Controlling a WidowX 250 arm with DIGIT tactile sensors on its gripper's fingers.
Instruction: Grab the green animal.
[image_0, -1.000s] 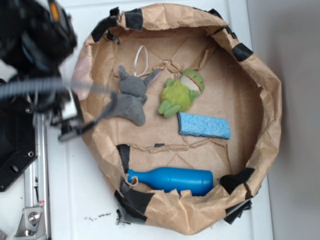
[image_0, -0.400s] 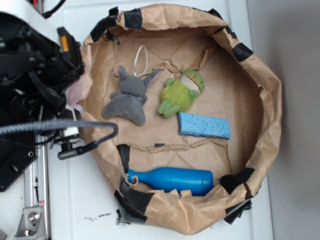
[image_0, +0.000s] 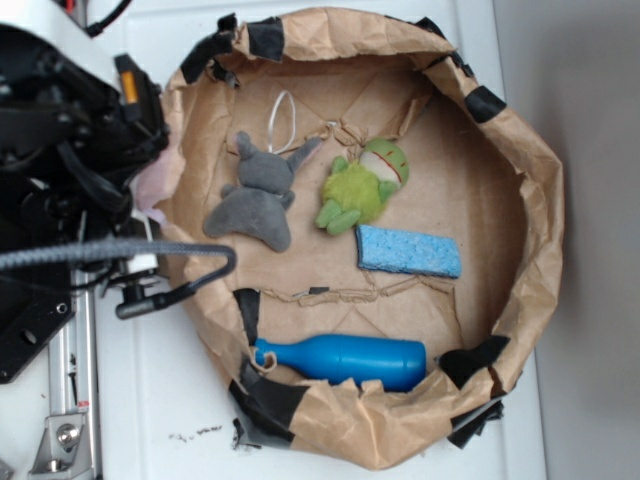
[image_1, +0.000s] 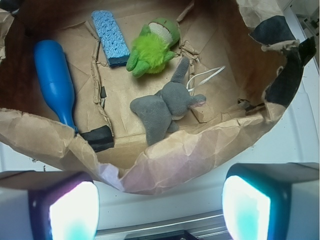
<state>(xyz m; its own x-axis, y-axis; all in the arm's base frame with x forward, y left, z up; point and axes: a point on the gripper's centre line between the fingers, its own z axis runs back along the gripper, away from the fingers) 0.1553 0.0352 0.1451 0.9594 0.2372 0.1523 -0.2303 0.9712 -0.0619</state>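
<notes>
Outside the paper basin's (image_1: 165, 165) near wall, our gripper (image_1: 160, 205) sat released, pre-approach; next, we judged, reach past the grey plush (image_1: 165, 107) to the green animal (image_1: 150, 50).

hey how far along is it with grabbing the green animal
Nothing is done yet: the green animal lies untouched in the paper bowl, between the grey plush and the sponge. In hand: the gripper is open and empty, outside the bowl's rim, facing in. Left: reach over the rim past the grey plush, close on the green animal and lift it.
</notes>
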